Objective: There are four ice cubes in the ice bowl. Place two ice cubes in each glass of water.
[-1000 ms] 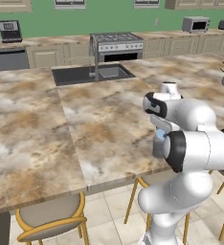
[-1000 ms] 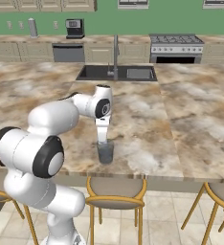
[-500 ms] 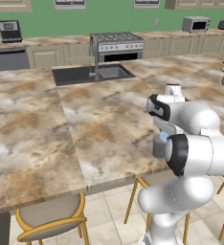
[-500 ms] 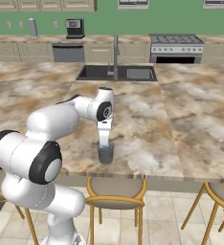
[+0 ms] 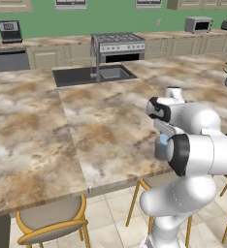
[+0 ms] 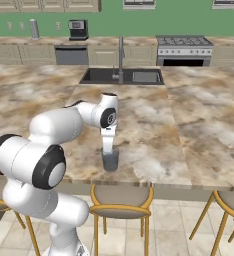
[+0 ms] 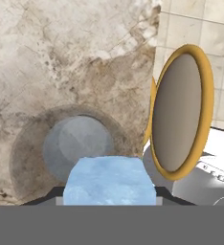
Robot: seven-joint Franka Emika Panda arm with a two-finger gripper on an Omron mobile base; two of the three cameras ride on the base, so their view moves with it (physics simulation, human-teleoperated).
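While claw grips ice cube over glass of water at surface's near edge, centre first, release low.

A pale blue, translucent ice cube sits at the bottom centre of the hand view, its flat top face toward the camera, directly above the open mouth of a glass of water. That clear tumbler stands upright on the marble counter near its front edge, at lower centre of the right base view, grey-blue in tint.
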